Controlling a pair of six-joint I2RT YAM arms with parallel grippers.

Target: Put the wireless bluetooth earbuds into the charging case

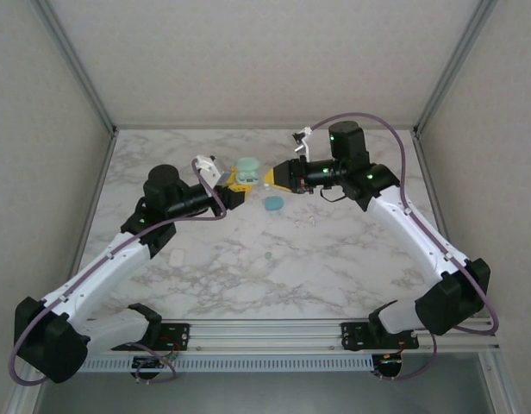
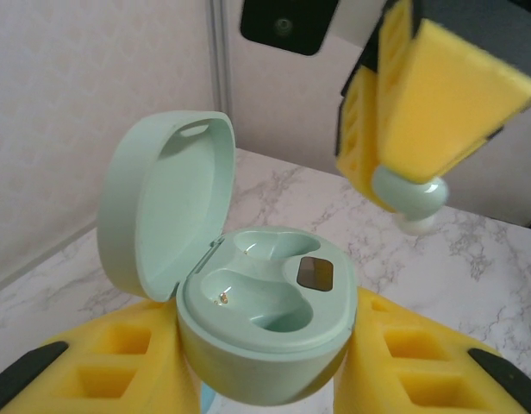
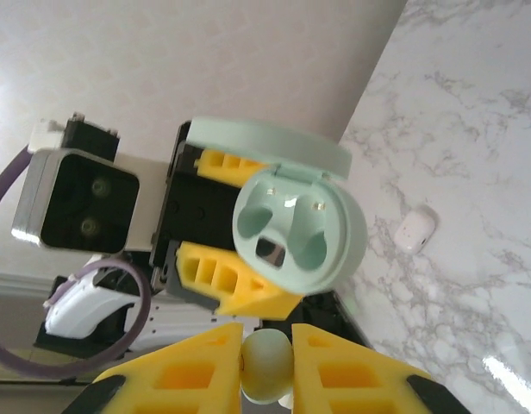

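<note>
Left fingers [image 2: 119,362] grasp open mint charging case [image 2: 265,345]; right fingers [image 2: 446,95] clench mint earbud [image 2: 409,194] near case.

Grey-veined marble surface [image 1: 248,285]. Plain walls [image 1: 265,60] stand at 9, 12 and 3 o'clock. Aluminium rail [image 1: 265,332] runs along the 6 o'clock edge.
</note>
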